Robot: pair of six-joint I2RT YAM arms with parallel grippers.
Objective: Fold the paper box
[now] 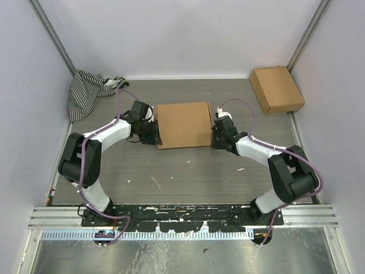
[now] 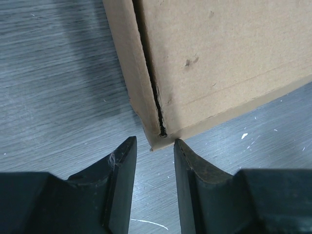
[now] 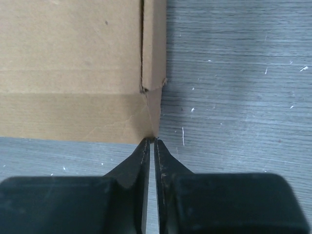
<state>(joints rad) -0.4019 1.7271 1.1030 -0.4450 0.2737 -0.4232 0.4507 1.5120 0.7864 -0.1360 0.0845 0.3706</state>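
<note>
Closest to the near edge of the counter (image 1: 188,177), on the left: the left claw (image 2: 155,141), parted by a narrow gap and gripping nothing, aimed at the near-left corner of the paper box (image 1: 183,124). Hard to tell from the left wrist view whether that corner brushes the tips or sits just ahead of them. On the right, at about the same depth: the right claw (image 3: 152,140), pinched almost completely together with only a sliver between the jaws, empty, its tips meeting the near-right corner of the box at its bottom edge. Beyond both claws, around the middle of the counter and bracketed between them: the box itself, already a shallow closed rectangle with a flat top and no loose flaps sticking out in the overhead view. Looks close to finished, judging by that shape. Still some slack, though: a dark open seam running along the left side where the top panel meets the wall, and a small gap at the tucked side panel on the right. Probably left to do: squeezing those side seams snug and squaring the corners. Farther back, in the far right corner, a smaller brown box (image 1: 276,89), well apart; in the far left corner, a crumpled striped cloth (image 1: 85,91).
</note>
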